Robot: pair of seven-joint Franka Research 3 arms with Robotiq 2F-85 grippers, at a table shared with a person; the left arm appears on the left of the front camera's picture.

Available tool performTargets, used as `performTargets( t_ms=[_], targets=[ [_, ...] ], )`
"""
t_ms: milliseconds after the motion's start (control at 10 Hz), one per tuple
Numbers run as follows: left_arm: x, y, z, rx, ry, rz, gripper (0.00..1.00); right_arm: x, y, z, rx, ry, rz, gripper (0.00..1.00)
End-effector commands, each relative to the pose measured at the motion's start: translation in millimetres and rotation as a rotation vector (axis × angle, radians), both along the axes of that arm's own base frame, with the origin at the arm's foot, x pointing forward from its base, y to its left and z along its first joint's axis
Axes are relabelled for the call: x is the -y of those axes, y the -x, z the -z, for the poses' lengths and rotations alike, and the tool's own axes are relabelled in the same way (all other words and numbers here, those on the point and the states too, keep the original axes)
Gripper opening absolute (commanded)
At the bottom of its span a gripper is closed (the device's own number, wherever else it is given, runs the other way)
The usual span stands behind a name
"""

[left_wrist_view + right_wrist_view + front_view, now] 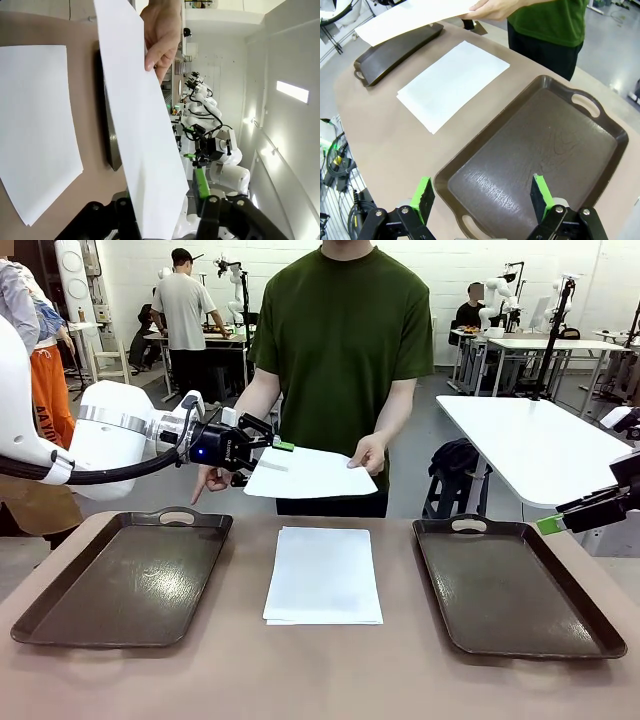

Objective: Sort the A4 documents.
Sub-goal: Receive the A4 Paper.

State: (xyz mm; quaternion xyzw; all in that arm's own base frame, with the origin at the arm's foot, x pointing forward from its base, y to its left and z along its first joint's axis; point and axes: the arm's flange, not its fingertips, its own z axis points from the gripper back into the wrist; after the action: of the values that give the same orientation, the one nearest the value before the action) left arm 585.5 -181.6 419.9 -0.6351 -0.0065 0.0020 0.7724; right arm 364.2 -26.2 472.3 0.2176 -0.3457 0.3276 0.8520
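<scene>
At the table's [300, 680] ends lie the left tray [120, 580] and right tray [515, 590], with the stack of A4 documents [323, 575] between them. Above the far edge a person's hand [368, 453] holds one sheet [305, 475]; its edge sits between the left gripper's [268, 462] partly closed jaws, though I cannot tell whether they grip it. The right gripper [482, 195] hangs wide open and empty over the right tray.

trays [130, 580] [510, 590]: 2 | A4 documents [310, 475]: 1 held, 1 stack [323, 575] | left tool [268, 455] + right tool [482, 197]: 2
</scene>
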Motion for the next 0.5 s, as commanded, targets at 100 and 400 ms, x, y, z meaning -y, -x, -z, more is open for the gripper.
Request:
performTargets(
  t_ms=[100,400],
  targets=[
    [-0.9,-0.6,-1.0,0.023,-0.011,-0.018,0.01,0.0,-4.4,2.1,0.012,-0.02,-0.015,1.0],
    [-1.5,-0.5,-2.7,0.025,-0.002,-0.016,0.0,0.0,-4.4,2.1,0.012,-0.02,-0.015,1.0]
  ],
)
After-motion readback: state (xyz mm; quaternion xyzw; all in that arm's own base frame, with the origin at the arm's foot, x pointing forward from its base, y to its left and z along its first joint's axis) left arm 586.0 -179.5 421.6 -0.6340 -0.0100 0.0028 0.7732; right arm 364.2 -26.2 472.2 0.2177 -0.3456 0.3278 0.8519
